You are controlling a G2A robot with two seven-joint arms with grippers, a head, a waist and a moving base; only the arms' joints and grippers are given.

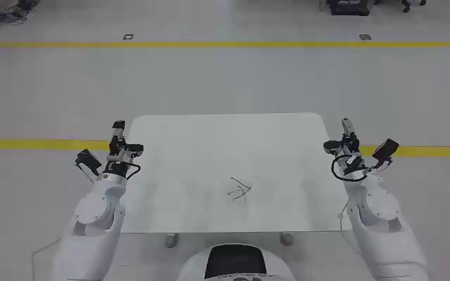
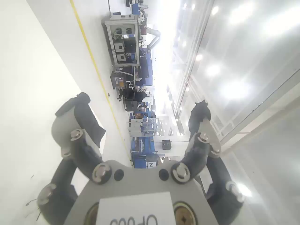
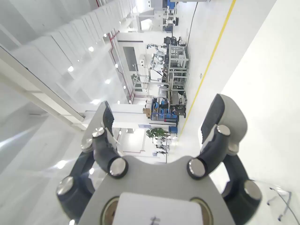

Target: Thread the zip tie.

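Note:
Thin black zip ties (image 1: 240, 190) lie crossed on the white table (image 1: 211, 140), a little right of its middle and toward the front. The same dark strands show at the edge of the right wrist view, zip ties (image 3: 282, 200), and faintly in the left wrist view, zip ties (image 2: 31, 203). My left gripper (image 1: 118, 127) is held over the table's left edge, far from the ties. Its fingers (image 2: 78, 108) stand wide apart with nothing between them. My right gripper (image 1: 346, 126) is held just beyond the right edge, open and holding nothing, its pads (image 3: 212, 115) spread.
The table is bare apart from the ties. Yellow floor lines (image 1: 225, 44) run behind and beside the table. Machines and racks (image 2: 124, 43) stand far off in the hall.

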